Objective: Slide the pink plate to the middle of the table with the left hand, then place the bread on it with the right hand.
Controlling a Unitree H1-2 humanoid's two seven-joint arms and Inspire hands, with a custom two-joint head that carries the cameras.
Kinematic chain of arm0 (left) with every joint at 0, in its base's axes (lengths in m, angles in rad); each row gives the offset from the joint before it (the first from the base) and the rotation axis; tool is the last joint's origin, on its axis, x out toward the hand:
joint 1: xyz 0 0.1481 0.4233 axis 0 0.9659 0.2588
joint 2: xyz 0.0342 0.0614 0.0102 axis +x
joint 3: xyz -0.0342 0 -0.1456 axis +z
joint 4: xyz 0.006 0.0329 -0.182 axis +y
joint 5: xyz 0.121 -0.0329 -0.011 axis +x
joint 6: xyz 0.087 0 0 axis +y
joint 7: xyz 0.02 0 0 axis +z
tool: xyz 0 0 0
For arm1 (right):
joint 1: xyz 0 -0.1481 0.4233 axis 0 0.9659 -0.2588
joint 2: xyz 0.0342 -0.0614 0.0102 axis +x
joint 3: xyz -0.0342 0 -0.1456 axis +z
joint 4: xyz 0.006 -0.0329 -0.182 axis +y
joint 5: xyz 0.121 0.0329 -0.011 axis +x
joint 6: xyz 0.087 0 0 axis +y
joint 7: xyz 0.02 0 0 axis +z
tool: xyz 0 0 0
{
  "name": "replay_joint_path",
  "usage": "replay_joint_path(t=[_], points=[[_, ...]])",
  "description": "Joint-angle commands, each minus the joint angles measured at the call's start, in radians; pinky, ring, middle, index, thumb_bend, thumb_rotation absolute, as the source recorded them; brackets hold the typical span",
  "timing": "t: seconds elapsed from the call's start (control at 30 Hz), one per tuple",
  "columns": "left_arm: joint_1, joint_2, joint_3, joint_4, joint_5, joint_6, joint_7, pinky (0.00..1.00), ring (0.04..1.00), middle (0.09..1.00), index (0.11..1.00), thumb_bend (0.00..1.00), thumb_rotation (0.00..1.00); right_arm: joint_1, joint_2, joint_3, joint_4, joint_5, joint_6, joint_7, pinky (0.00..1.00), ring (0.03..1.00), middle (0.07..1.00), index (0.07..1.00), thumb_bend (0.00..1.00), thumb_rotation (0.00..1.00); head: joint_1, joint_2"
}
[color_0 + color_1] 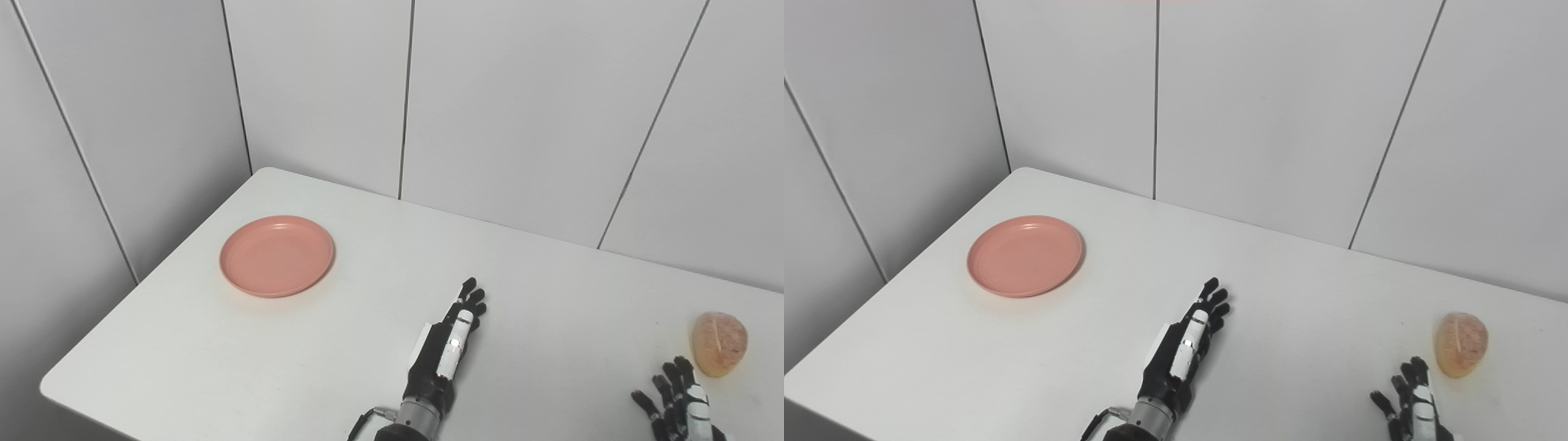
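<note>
One pink plate (277, 255) sits empty on the desk's (551, 294) left side, well apart from both hands; it looks light, stiff and slick, best pushed at its rim. Mid-desk, the left hand (450, 343) lies flat, fingers (470, 295) straight and close together, holding nothing. Far right, one soft-looking bread (719, 342) lies just beyond the right hand's (677, 398) spread, empty fingers.
</note>
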Motion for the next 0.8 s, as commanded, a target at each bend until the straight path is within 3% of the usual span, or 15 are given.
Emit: replay_joint_path(t=[0.0, 0.77], points=[[0.032, -0.022, -0.002, 0.037, 0.005, 0.005, 0.001, 0.99, 0.956, 0.965, 0.955, 0.37, 1.0, -0.021, -0.005, -0.004, -0.021, -0.001, -0.001, -0.003, 1.0, 1.0, 1.0, 1.0, 0.3, 1.0, 0.003, 0.0], [0.003, 0.028, 0.016, -0.15, 0.011, 0.088, -0.027, 1.0, 0.951, 0.96, 0.943, 0.42, 1.0, -0.04, -0.007, -0.002, 0.016, 0.006, -0.01, 0.005, 1.0, 1.0, 1.0, 1.0, 0.31, 1.0, 0.039, -0.025]])
